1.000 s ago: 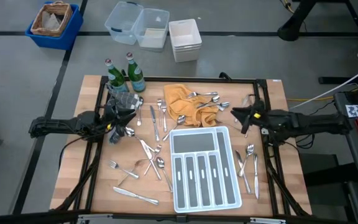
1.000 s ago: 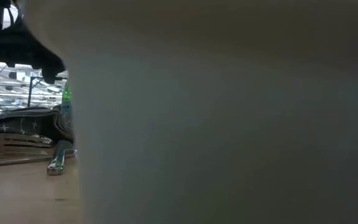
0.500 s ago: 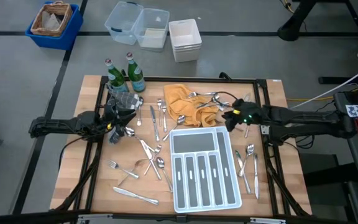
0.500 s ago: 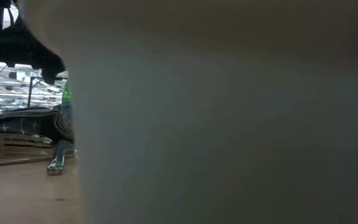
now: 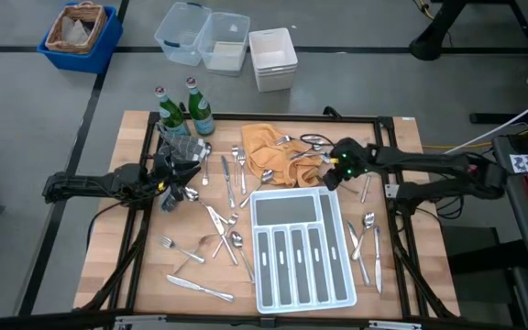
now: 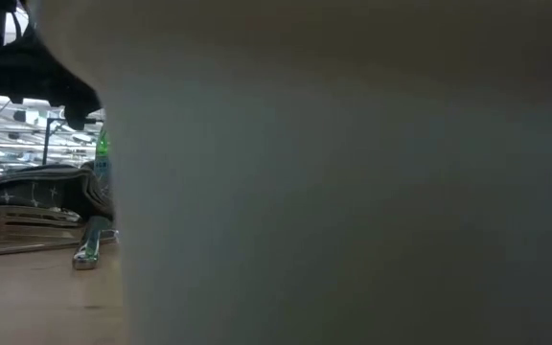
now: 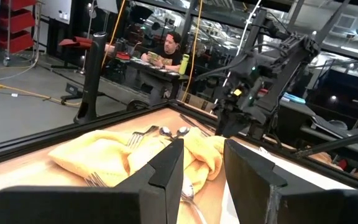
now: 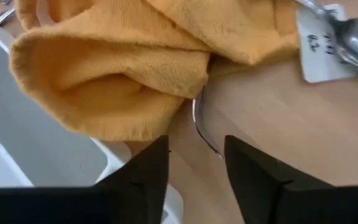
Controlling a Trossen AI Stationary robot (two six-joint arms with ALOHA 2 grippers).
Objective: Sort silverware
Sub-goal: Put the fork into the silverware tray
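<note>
The right tool [image 5: 339, 170] has come down beside the yellow cloth [image 5: 273, 151], jaws parted and empty; silverware [image 5: 310, 142] lies just beyond, nearer this arm.

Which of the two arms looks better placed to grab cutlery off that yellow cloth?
The right: its open gripper hovers at the yellow cloth beside the silverware; the left gripper waits near the bottles.
</note>
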